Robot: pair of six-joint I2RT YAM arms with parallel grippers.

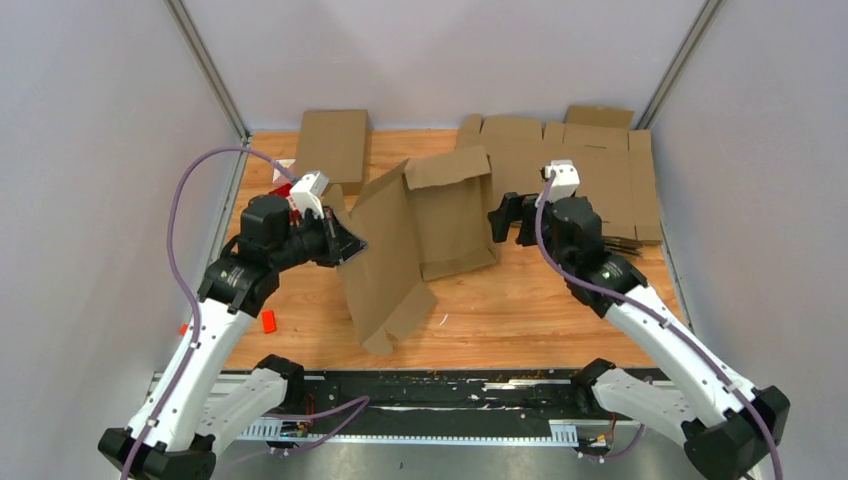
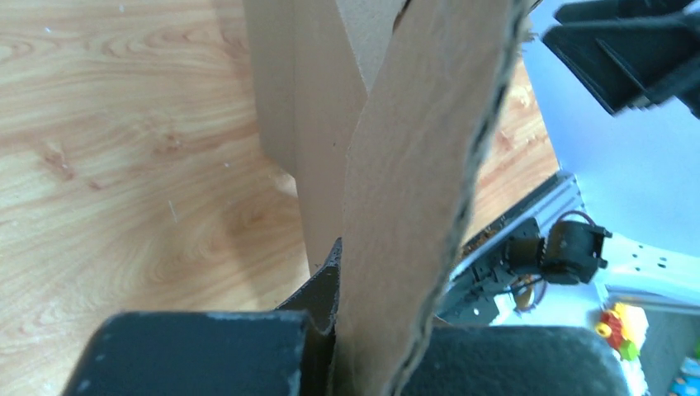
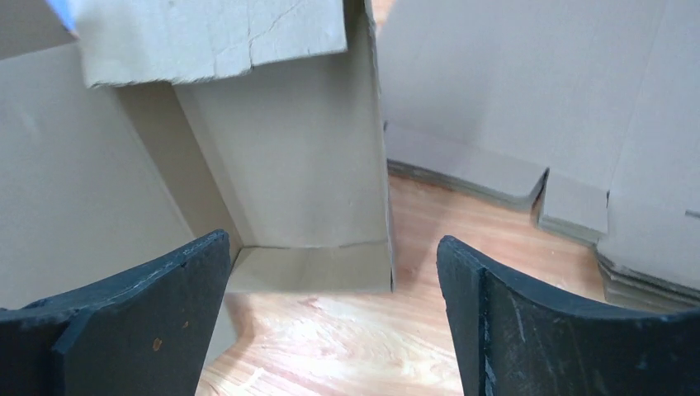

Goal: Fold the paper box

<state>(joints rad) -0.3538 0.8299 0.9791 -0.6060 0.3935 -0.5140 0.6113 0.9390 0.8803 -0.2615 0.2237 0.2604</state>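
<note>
Mid-table, part folded with panels raised: box point(image 1: 420, 230), pinched at its left edge panel between the pressed-together fingers of the left gripper point(image 1: 340, 240). Just beside its right wall and holding nothing, the right gripper point(image 1: 503, 222) with fingers spread wide. Farther back, at the table's point(image 1: 520, 310) far right: pile point(image 1: 600, 160) of flat blanks.

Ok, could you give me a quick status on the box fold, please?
Left gripper shut on the paper box. Right gripper open, empty, facing it. Cardboard pile close behind.

Paper box point(image 1: 440, 225) on table point(image 1: 530, 310), pile point(image 1: 600, 175) behind
</note>
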